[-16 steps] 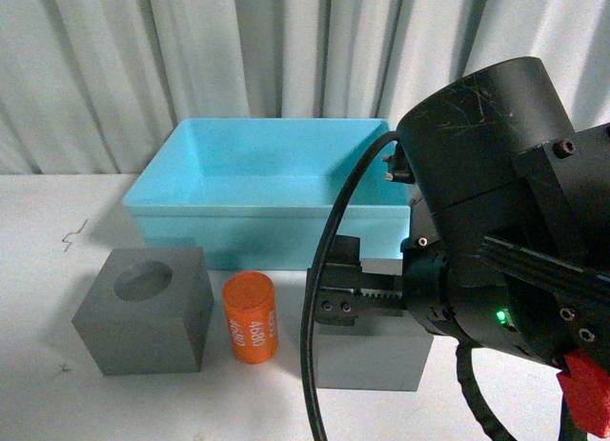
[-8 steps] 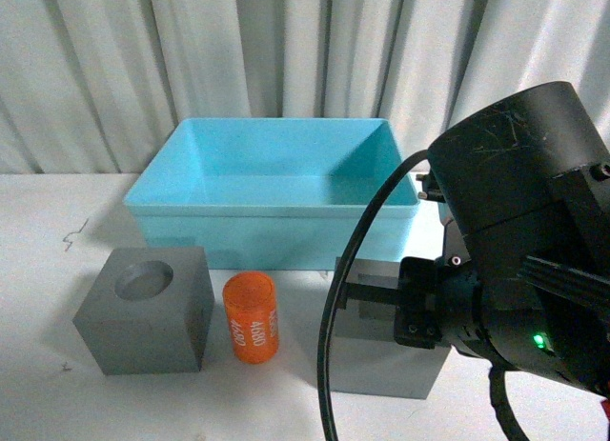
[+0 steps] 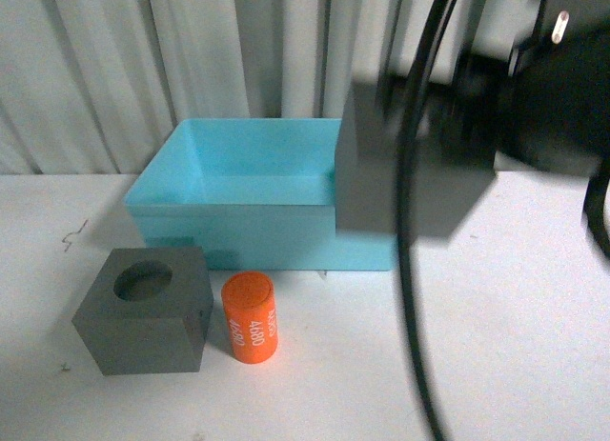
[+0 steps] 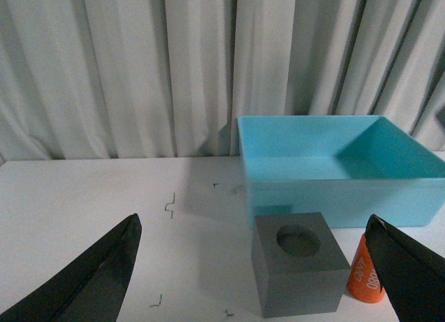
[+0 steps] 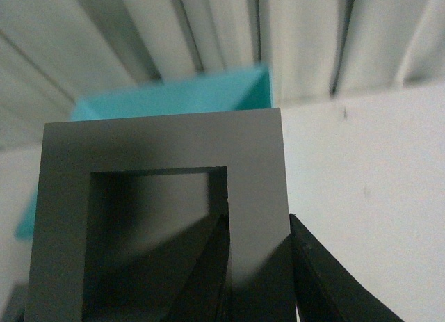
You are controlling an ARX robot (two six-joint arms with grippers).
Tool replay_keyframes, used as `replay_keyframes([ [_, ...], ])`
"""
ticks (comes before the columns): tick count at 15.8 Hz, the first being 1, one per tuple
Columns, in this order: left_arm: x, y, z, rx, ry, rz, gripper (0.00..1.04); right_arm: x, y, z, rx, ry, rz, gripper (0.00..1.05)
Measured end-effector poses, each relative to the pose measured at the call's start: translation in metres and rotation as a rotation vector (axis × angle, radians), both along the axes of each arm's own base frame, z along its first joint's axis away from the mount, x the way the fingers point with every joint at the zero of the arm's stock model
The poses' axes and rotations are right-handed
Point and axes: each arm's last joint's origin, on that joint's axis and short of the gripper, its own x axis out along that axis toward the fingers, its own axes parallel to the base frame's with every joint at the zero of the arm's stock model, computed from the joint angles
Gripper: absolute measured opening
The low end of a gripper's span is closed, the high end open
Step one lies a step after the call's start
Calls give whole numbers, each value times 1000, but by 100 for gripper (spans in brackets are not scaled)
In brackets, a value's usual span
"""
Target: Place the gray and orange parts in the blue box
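Matte gray cube [image 5: 163, 145] with a sharp-edged rectangular hole, one wall clamped between the right fingers [image 5: 316, 273], held aloft above the white tabletop [image 3: 515, 346] at the right end of the smooth turquoise blue box [image 3: 238, 222]; left fingers [image 4: 90, 287] spread wide.

Rectangular-hole gray cube [image 3: 367, 174] hangs aloft before the turquoise box's [image 3: 238, 236] right end; round-hole gray cube [image 3: 143, 312] and upright orange cylinder [image 3: 250, 319] stand side by side.

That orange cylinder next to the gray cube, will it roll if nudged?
Probably not while the orange cylinder stands on its flat end; knocked over, its round side would likely roll. It looks rigid and smooth, so possibly slippery to pinch.
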Motion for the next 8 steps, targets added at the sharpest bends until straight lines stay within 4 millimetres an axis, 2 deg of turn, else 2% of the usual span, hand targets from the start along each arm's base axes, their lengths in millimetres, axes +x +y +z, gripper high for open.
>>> replay_keyframes([
  [1, 0, 0, 0, 0, 0, 0, 98, 32, -10, 52, 26, -180, -30, 18],
  [2, 0, 0, 0, 0, 0, -1, 98, 100, -4, 37, -7, -190, -28, 18],
  [3, 0, 0, 0, 0, 0, 0, 98, 164, 30, -6, -13, -70, 12, 18],
  [5, 0, 0, 0, 0, 0, 0, 98, 189, 56, -21, 17, -23, 20, 18],
  [8, 0, 0, 0, 0, 0, 0, 98, 203, 72, -40, 16, 36, -6, 18],
])
